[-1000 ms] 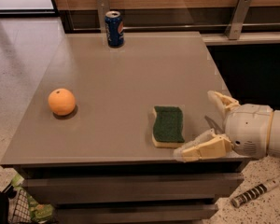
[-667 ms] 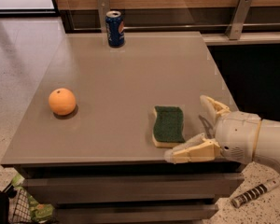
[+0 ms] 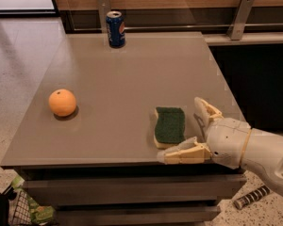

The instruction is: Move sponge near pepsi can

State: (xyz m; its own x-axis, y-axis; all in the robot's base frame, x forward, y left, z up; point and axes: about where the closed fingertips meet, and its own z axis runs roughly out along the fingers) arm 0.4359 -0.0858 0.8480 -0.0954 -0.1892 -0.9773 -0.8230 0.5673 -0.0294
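Looking down on a grey table (image 3: 132, 74) from the single camera view, with the robot's white arm entering from the lower right. The gripper (image 3: 185, 131) sits at the table's near right corner, its two tan fingers spread wide and holding nothing. One finger lies along the near edge of the table, just beside the front end of the sponge (image 3: 170, 125); the other angles up on the sponge's right side. The sponge rests flat, green scouring side up, near the front right of the table, and whether either finger touches it cannot be told. The pepsi can (image 3: 115, 28) stands upright at the far edge, well apart from the sponge. An orange (image 3: 62, 102) sits alone toward the near left.

By my reading, the task is at its start: the gripper is lined up around the sponge but has not closed on it. Grasping, carrying it across the table and setting it down beside the can all remain.
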